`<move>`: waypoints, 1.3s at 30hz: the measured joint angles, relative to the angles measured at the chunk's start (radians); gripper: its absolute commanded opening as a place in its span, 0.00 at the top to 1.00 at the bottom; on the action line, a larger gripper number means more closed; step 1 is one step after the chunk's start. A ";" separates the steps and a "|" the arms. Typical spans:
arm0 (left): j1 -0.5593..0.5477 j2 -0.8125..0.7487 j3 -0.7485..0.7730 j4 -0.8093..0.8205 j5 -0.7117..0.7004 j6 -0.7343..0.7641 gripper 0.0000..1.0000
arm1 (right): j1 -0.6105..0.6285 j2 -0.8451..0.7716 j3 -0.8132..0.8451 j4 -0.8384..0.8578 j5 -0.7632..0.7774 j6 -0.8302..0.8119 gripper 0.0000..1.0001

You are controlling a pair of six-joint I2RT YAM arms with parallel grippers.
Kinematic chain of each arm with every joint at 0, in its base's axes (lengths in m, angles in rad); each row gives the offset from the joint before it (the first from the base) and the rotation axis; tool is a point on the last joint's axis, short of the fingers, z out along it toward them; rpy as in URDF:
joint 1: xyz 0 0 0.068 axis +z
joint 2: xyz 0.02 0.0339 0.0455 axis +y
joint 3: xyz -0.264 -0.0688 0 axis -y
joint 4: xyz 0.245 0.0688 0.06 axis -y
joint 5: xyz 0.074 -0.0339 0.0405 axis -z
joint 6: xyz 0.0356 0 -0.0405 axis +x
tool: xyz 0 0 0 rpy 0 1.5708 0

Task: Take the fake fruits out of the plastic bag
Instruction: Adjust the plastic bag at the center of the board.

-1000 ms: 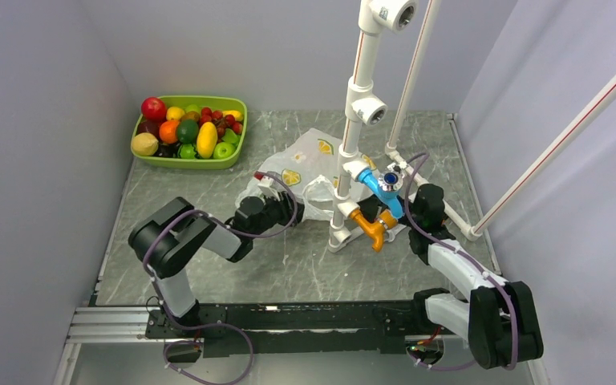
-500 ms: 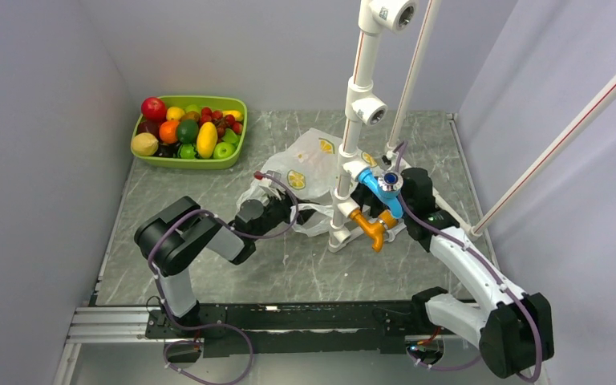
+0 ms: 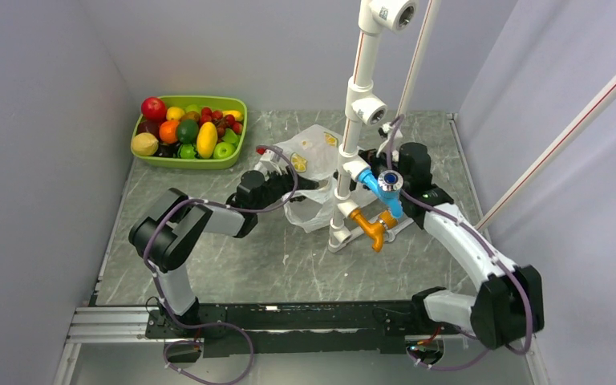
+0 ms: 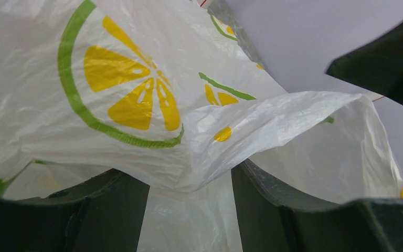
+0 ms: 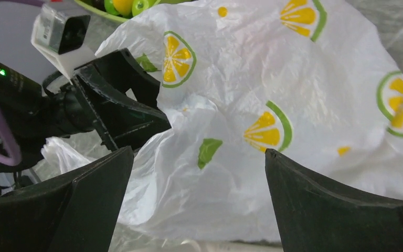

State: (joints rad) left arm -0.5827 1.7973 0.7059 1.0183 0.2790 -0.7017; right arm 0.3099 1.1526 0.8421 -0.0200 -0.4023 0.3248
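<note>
The plastic bag, thin white film printed with lemon slices, lies bunched mid-table, its near-left edge raised. My left gripper is at that edge. In the left wrist view the bag drapes over the parted fingers of the left gripper, with loose film in the gap. My right gripper stands wide open just short of the bag, with nothing between its fingers. It faces the left gripper. No fruit shows through the film. Fake fruits, among them a red apple, fill the tray.
A lime-green tray stands at the back left. A white pipe stand with blue and orange fittings rises right of the bag, partly hiding the right gripper. Grey walls close in on three sides.
The right gripper has opened wide and moved away from me, up to the bag's right side. The left gripper has spread and moved back. The bag's near edge has been drawn up and bunched.
</note>
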 measured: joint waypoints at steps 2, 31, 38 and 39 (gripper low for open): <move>0.000 0.000 0.024 -0.029 0.014 0.008 0.39 | -0.001 0.071 0.010 0.058 -0.040 -0.019 0.01; 0.006 -0.018 0.132 -0.234 0.038 0.074 0.38 | 0.070 0.328 0.081 0.028 0.027 -0.158 0.33; 0.006 -0.027 0.144 -0.241 0.038 0.079 0.38 | 0.078 0.333 0.082 0.061 0.034 -0.161 0.39; 0.006 -0.027 0.147 -0.240 0.038 0.079 0.38 | 0.080 0.336 0.082 0.069 0.036 -0.161 0.48</move>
State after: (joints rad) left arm -0.5770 1.7699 0.8532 0.7780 0.3172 -0.6228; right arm 0.3901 1.4891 0.9245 0.0490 -0.3664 0.1635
